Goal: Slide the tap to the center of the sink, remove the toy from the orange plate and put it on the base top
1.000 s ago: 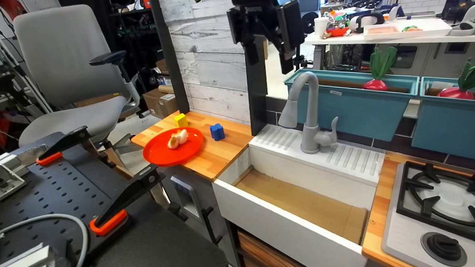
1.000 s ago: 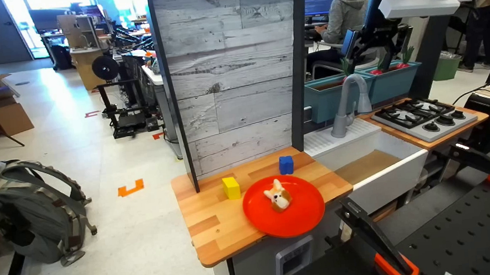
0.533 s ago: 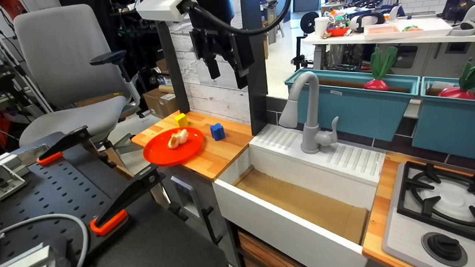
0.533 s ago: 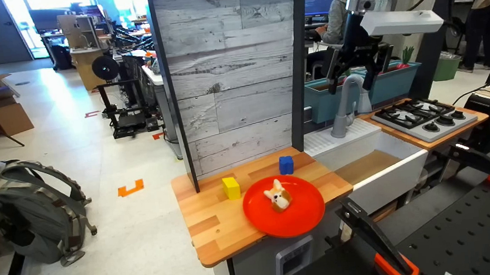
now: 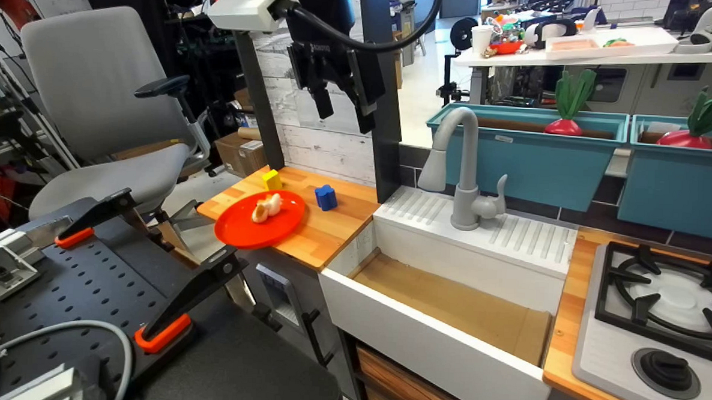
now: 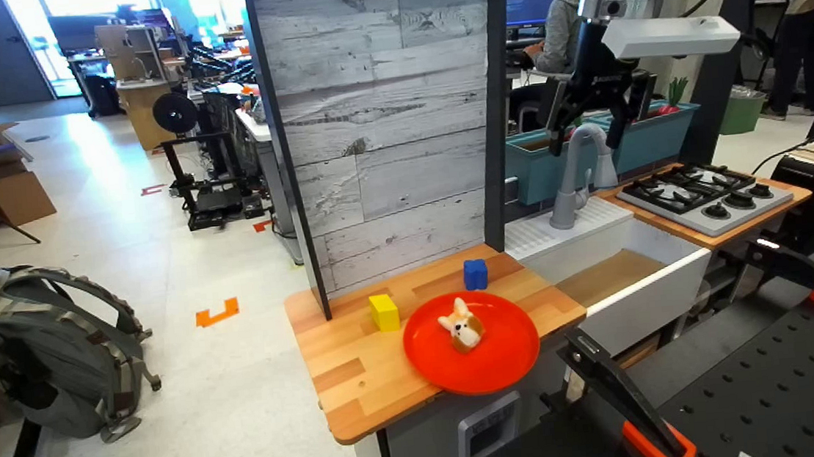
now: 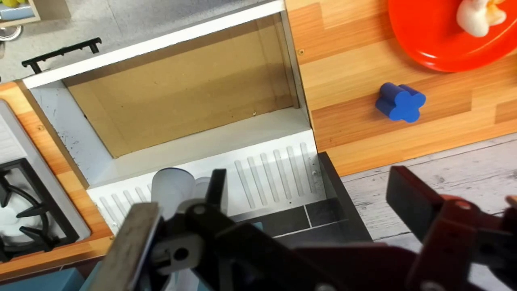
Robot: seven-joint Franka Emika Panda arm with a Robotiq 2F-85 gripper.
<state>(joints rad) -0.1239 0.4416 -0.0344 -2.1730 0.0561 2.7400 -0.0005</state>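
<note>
The tall grey tap [image 5: 468, 157] [image 6: 566, 196] [image 7: 171, 188] stands on the ribbed back rim of the white sink [image 5: 428, 335] [image 6: 649, 303] [image 7: 161, 46], around the rim's middle. The toy [image 5: 265, 208] [image 6: 464, 330] [image 7: 476, 18], a small white-and-tan dog figure, lies on the orange plate [image 5: 234, 231] [image 6: 506, 356] [image 7: 436, 46]. The plate rests on the tan wooden base top [image 5: 324, 241] [image 6: 355, 395] [image 7: 347, 81]. My gripper [image 5: 345, 116] [image 6: 586, 143] [image 7: 311, 182] is open and empty, above the sink and near the tap. Its left finger partly hides the tap's base in the wrist view.
A blue block [image 5: 326, 199] [image 7: 402, 103] and a yellow block [image 6: 385, 313] stand on the countertop near the plate. A dark post [image 5: 383, 117] and a plank wall [image 6: 382, 113] rise behind. Blue-green planters [image 5: 526, 165] hang behind the tap. A stove [image 5: 676, 292] lies beyond the sink.
My gripper has come down, moving left in an exterior view and staying open; over the last half second it is almost still. The tap, plate and toy have not moved.
</note>
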